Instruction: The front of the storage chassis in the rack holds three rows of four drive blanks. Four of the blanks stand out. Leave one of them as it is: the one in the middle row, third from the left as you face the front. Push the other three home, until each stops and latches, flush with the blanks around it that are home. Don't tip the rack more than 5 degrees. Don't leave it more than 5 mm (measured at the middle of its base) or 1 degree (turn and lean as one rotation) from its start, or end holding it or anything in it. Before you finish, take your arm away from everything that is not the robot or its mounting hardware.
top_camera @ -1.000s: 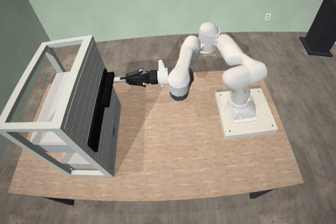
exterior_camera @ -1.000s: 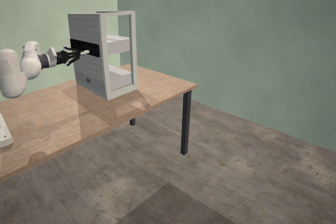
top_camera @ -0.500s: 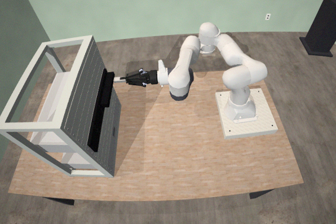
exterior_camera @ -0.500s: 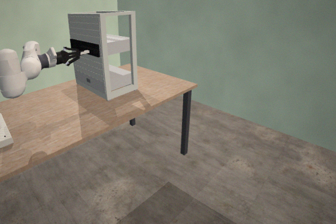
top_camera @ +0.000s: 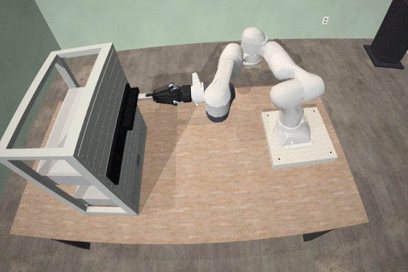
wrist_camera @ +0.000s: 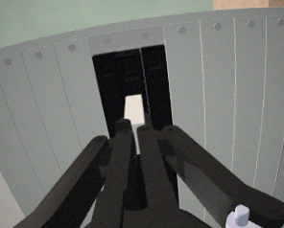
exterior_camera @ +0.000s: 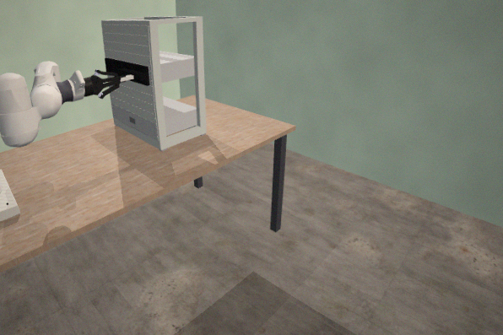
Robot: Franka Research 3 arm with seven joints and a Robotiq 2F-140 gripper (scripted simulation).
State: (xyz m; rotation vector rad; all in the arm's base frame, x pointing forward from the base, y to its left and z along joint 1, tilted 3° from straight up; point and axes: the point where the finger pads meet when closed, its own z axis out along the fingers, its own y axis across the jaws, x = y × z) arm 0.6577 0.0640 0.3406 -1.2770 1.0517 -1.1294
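Observation:
The grey rack (top_camera: 79, 136) (exterior_camera: 154, 109) stands upright on the table. The black chassis front (top_camera: 116, 153) (exterior_camera: 143, 77) (wrist_camera: 158, 91) lies across it. In the top view, a dark block of blanks (top_camera: 130, 116) stands out on the half nearer the green wall; single blanks are hard to tell apart. My gripper (top_camera: 145, 96) (exterior_camera: 127, 78) (wrist_camera: 135, 107) is shut, with dark tips pointing at the black front. The tips are at or just before the front near the raised block; I cannot tell whether they touch. The fingers hide much of the front in the wrist view.
Grey slotted panels (top_camera: 103, 109) (wrist_camera: 218, 96) surround the black front. White trays (top_camera: 59, 164) (exterior_camera: 179, 67) show through the rack's open side. The arm's pale base plate (top_camera: 325, 150) is at the other end of the wooden table (top_camera: 222, 205) (exterior_camera: 84, 159).

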